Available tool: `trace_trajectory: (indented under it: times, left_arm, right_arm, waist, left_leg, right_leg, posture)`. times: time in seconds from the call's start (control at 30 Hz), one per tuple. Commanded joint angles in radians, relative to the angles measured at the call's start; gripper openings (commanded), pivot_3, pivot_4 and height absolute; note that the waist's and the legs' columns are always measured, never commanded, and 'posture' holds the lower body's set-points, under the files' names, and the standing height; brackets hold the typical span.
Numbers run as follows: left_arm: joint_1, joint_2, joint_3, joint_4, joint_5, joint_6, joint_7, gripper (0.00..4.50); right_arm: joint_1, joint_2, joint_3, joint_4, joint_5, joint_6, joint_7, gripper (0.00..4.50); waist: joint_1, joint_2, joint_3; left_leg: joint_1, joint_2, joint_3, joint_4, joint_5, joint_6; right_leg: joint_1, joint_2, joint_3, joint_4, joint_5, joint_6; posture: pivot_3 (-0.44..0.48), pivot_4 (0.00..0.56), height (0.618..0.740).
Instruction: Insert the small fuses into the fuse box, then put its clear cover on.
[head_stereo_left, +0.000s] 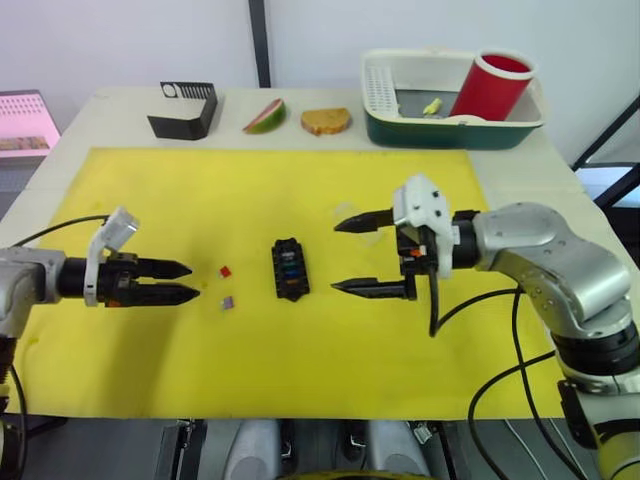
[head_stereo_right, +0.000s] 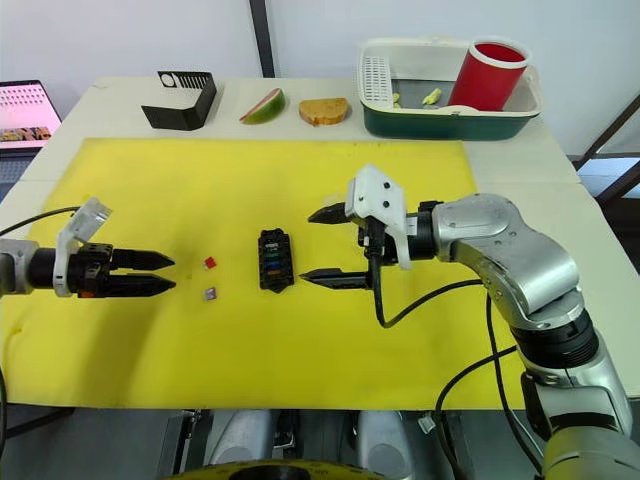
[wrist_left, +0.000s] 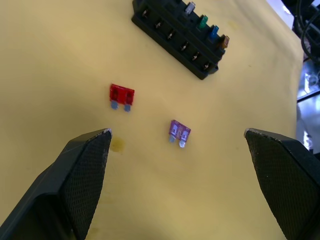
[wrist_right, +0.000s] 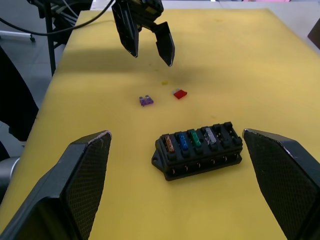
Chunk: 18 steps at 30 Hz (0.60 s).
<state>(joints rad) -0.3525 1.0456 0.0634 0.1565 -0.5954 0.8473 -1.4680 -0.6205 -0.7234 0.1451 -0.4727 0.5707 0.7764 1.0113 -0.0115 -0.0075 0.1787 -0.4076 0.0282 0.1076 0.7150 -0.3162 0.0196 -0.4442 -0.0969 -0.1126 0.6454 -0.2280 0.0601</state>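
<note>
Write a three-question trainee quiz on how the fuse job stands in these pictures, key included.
1. How many fuses sit in the fuse box?
2. True or false: the red fuse and the purple fuse lie loose on the yellow mat.
3. Which gripper is nearer the loose fuses: A) left gripper B) right gripper?

Key: 1) four: orange, blue, green, pale grey. 2) True. 3) A. Both grippers are open and hold nothing.
</note>
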Motion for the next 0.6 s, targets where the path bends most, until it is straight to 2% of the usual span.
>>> trace_trajectory:
  times: [0.03,0.43,0.6]
  left_arm:
    - [0.009,-0.030,-0.021,-0.020,-0.026,0.026,-0.018,4.50]
    - [-0.083,-0.169,-0.116,0.092,0.030,0.014,0.018,4.50]
    - [-0.118,-0.217,-0.179,0.126,0.038,0.056,-0.016,4.50]
  right_arm:
    - [-0.002,0.015,-0.002,-0.016,-0.007,-0.028,-0.016,4.44]
    - [0.002,0.006,-0.005,0.000,-0.021,-0.048,-0.010,4.44]
    - [-0.009,-0.007,0.006,0.048,-0.047,-0.072,0.011,4.44]
  waist:
    - [0.000,0.000,0.000]
    - [0.004,0.000,0.000]
    - [0.018,0.000,-0.001]
  left_leg:
    - [0.000,0.000,0.000,0.000,0.000,0.000]
    - [0.000,0.000,0.000,0.000,0.000,0.000]
    - [0.000,-0.001,0.000,0.001,0.000,0.000]
  right_leg:
    - [0.000,0.000,0.000,0.000,0.000,0.000]
    - [0.000,0.000,0.000,0.000,0.000,0.000]
    - [0.001,0.000,0.000,0.000,0.000,0.000]
  posture:
    - [0.000,0.150,0.740]
    - [0.000,0.150,0.740]
    - [0.000,0.150,0.740]
